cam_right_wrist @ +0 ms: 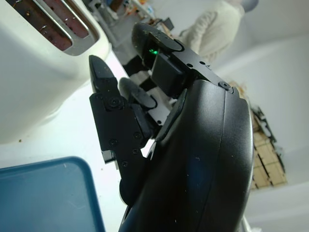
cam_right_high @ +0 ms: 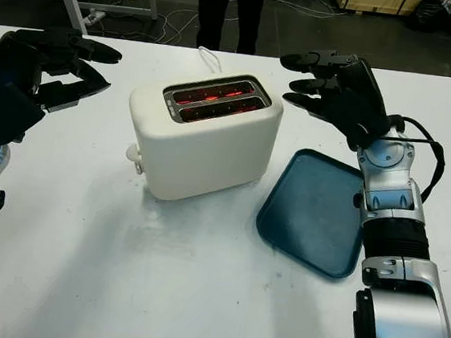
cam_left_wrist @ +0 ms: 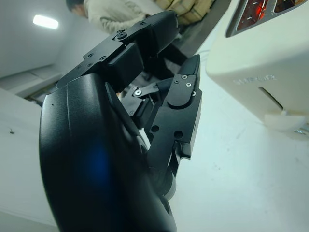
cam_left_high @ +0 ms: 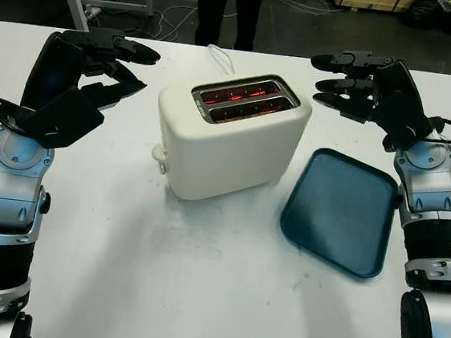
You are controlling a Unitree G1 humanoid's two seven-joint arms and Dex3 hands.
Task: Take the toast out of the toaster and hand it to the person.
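A cream two-slot toaster [cam_left_high: 232,141] stands mid-table, its slots [cam_left_high: 245,98] glowing red inside. No toast rises above the slots. My left hand [cam_left_high: 111,64] hovers open to the toaster's left, fingers pointing toward it, apart from it. My right hand [cam_left_high: 343,83] hovers open just right of the toaster's top, level with the slots, not touching. The toaster [cam_left_wrist: 270,63] appears beside the left hand [cam_left_wrist: 178,106] in the left wrist view. A person [cam_left_high: 226,8] stands beyond the table's far edge, legs in dark trousers.
A dark blue tray [cam_left_high: 341,209] lies flat to the right of the toaster, beside my right forearm. The toaster's white cord [cam_left_high: 220,55] runs off the far edge. A lever knob [cam_left_high: 159,156] juts from the toaster's left end. Another table stands at far left.
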